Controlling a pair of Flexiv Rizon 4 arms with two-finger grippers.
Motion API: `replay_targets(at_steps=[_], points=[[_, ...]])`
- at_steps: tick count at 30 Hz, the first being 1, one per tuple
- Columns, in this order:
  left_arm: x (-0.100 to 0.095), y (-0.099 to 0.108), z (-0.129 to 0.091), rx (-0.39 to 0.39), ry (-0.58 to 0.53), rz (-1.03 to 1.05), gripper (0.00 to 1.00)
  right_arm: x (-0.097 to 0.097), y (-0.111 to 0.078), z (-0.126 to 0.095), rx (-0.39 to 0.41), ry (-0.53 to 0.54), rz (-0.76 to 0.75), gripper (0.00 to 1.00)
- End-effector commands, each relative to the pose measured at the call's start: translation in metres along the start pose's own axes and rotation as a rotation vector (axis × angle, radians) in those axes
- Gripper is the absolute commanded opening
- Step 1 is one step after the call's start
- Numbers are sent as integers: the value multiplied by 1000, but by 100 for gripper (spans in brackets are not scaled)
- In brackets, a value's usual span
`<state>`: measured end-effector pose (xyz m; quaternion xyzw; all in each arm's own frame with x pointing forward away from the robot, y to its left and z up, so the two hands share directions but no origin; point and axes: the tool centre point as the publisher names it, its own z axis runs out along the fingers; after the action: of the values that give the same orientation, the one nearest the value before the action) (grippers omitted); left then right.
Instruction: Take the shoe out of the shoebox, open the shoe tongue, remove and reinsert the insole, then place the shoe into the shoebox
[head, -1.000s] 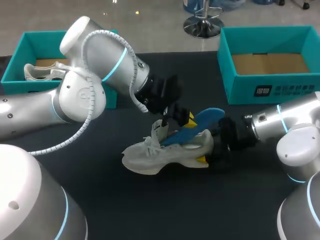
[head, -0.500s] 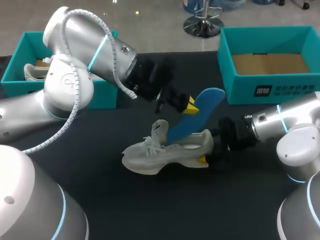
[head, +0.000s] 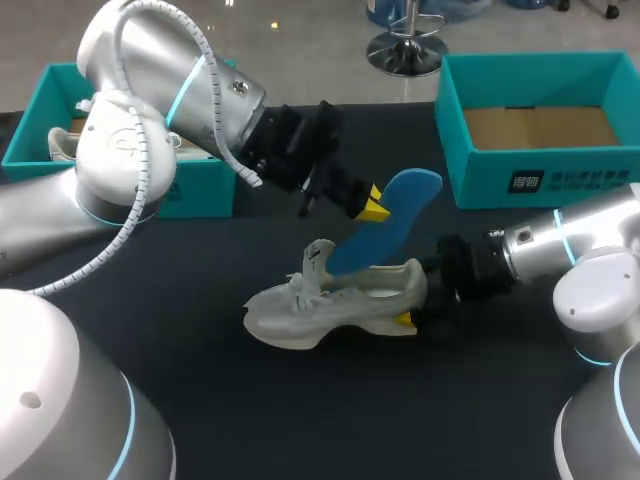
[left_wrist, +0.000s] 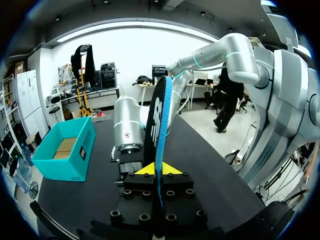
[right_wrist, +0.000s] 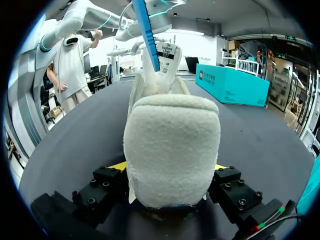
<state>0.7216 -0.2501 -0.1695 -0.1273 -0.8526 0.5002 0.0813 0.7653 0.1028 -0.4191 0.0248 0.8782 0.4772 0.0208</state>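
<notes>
On the dark desk the shoe is clamped at its padded heel by the right fingers, from 3 o'clock. The thin, probably bendy insole, rising from it toward 1 o'clock, is pinched at its edge by the left fingers.

shoe toe side: bare table | heel: right jaws clamp it | above opening: insole in left jaws

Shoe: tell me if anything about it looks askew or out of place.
The blue insole slants up from the shoe, mostly out, its lower end at the opening, pinched in the left gripper. The tongue stands upright. That fits insole removal; nothing looks damaged.
</notes>
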Motion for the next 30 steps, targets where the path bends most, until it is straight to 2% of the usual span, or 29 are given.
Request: replay_targets(at_steps=[1,10,11,18,22,28,30], points=[[0,0,1,0,1,1,0,0,0,2,4,-2,0,0],[0,0,1,0,1,1,0,0,0,2,4,-2,0,0],[0,-5,-2,7,-6,-7,0,0,0,2,4,-2,0,0],[12,-35,-9,102,-27,-90,0,0,0,2,4,-2,0,0],[18,-42,-13,136,-44,-156,0,0,0,2,4,-2,0,0],[29,-55,-30,275,-71,-295,0,0,0,2,4,-2,0,0],[33,-59,-34,283,-72,-332,0,0,0,2,4,-2,0,0]])
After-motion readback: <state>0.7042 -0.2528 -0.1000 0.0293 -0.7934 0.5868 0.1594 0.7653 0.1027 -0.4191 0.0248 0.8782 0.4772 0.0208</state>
